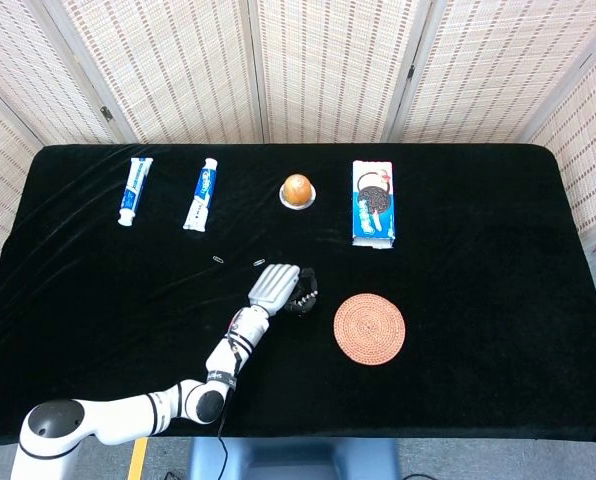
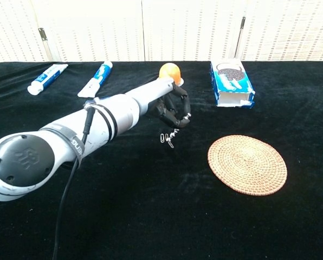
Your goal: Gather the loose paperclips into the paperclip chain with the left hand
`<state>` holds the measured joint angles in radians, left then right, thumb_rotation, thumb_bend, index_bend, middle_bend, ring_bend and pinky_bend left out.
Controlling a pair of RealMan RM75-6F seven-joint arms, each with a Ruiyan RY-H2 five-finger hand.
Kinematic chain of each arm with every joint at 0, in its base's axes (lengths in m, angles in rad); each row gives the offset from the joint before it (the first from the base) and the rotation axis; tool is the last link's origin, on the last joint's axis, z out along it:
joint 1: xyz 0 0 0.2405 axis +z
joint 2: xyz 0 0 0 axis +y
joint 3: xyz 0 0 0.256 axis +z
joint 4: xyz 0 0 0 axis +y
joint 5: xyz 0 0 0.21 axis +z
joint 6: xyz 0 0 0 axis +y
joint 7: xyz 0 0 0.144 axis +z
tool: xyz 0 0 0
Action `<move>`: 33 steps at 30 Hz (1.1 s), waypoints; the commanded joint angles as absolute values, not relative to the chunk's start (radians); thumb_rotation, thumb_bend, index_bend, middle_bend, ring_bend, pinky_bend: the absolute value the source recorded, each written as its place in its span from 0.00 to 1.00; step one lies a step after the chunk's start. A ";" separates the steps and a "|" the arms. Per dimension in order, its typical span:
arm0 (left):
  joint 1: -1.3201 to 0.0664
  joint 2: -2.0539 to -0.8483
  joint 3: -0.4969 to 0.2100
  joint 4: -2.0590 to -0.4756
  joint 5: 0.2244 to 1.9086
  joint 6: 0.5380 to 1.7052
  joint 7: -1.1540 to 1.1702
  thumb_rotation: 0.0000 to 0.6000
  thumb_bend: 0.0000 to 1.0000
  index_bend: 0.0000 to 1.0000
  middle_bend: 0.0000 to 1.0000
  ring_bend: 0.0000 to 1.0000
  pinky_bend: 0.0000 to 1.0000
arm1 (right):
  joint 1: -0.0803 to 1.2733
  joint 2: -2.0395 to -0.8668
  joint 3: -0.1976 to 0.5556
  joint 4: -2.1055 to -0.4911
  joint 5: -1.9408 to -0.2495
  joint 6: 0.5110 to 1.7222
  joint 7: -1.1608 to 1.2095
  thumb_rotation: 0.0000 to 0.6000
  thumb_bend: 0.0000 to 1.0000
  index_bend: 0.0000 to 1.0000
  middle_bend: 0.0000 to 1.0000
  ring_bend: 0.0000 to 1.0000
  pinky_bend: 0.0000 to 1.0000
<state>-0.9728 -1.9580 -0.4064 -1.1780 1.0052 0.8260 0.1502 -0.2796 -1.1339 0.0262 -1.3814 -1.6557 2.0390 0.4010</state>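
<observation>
My left hand (image 1: 281, 286) hovers over the middle of the black table, its white back up and its dark fingers (image 2: 175, 111) curled downward. A short paperclip chain (image 2: 167, 139) hangs from the fingertips; the head view shows it at the fingers. Two loose paperclips lie to the hand's left, one (image 1: 220, 260) farther off and one (image 1: 259, 263) close to the knuckles. The right hand shows in neither view.
A round woven coaster (image 1: 369, 328) lies right of the hand. At the back stand two toothpaste tubes (image 1: 134, 190) (image 1: 200, 194), an orange ball on a white dish (image 1: 297, 188) and a blue cookie box (image 1: 372, 202). My left forearm (image 2: 96, 122) crosses the near left.
</observation>
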 commanded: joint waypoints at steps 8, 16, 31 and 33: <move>-1.004 -1.968 -0.403 -1.103 1.043 0.805 0.084 1.00 0.56 0.82 1.00 1.00 1.00 | -0.278 -1.131 0.034 -1.390 -1.647 2.018 0.395 1.00 0.28 0.00 0.00 0.00 0.00; -1.034 -1.995 -0.395 -1.014 1.061 0.767 0.032 1.00 0.56 0.82 1.00 1.00 1.00 | -0.279 -1.127 0.044 -1.400 -1.632 2.006 0.395 1.00 0.28 0.00 0.00 0.00 0.00; -1.022 -1.978 -0.371 -0.988 1.100 0.804 0.013 1.00 0.56 0.82 1.00 1.00 1.00 | -0.280 -1.129 0.050 -1.400 -1.637 1.998 0.382 1.00 0.28 0.00 0.00 0.00 0.00; -1.009 -1.962 -0.362 -1.010 1.101 0.816 0.027 1.00 0.56 0.82 1.00 1.00 1.00 | -0.280 -1.129 0.051 -1.401 -1.638 1.996 0.380 1.00 0.28 0.00 0.00 0.00 0.00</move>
